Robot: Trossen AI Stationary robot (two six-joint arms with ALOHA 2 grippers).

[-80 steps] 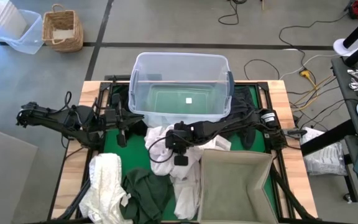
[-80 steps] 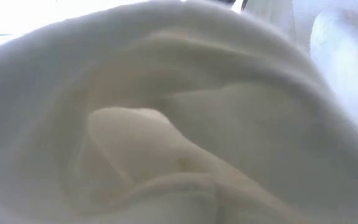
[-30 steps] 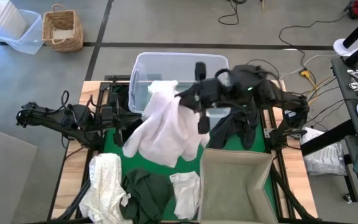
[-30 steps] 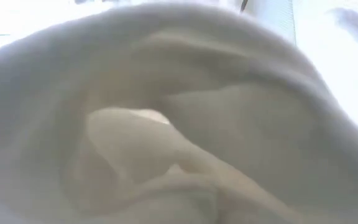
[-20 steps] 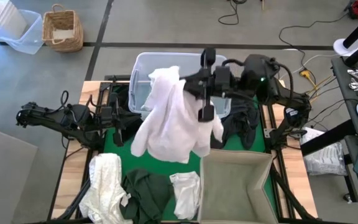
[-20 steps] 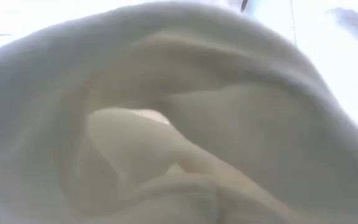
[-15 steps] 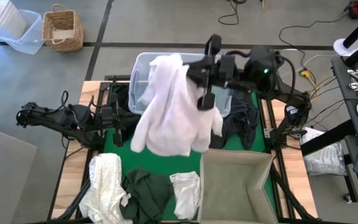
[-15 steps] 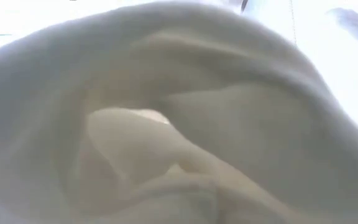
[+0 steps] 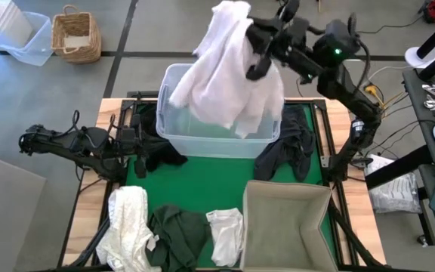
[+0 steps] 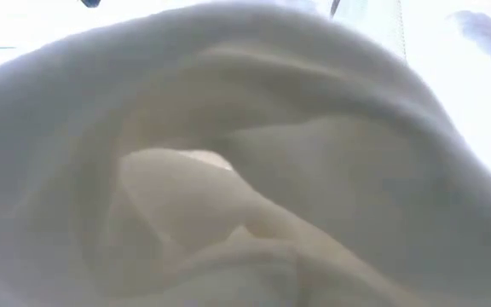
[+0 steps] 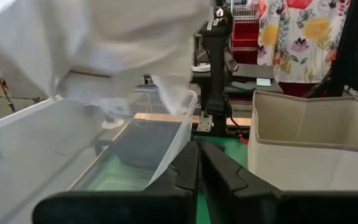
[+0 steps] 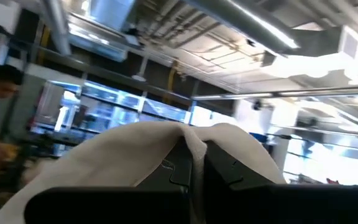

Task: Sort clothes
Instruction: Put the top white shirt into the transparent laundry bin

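My right gripper [image 9: 242,24] is raised high over the clear tub [image 9: 174,134] at the table's far edge, shut on a large white garment [image 9: 221,72]. The garment also fills the top of the left wrist view [image 11: 98,43]. My left gripper [image 11: 197,163] waits shut and level at the table's left [image 9: 143,149], beside a black garment [image 9: 163,156]. A cream garment [image 9: 129,223], a dark green one [image 9: 178,230] and a small white one [image 9: 225,233] lie along the near edge. A charcoal garment [image 9: 285,155] lies right of the tub. My right gripper pinches a bunched top part of the white garment [image 12: 188,134] between its two fingers, which slant upward; the cloth drapes over both fingers. The garment is lifted clear of the table. It hangs slack below the gripper, its lower ends [image 11: 166,93] over the tub's opening.
A beige fabric box [image 9: 285,223] stands at the near right corner. White cloth [image 10: 245,170] lies right in front of the low camera and blocks that view. A wicker basket [image 9: 76,34] and a small bin [image 9: 21,38] stand on the floor beyond the table.
My right gripper has risen, swung toward the table's far edge and tipped upward, still shut on the white garment. The garment has gone from hanging over the table's middle to hanging over the tub.
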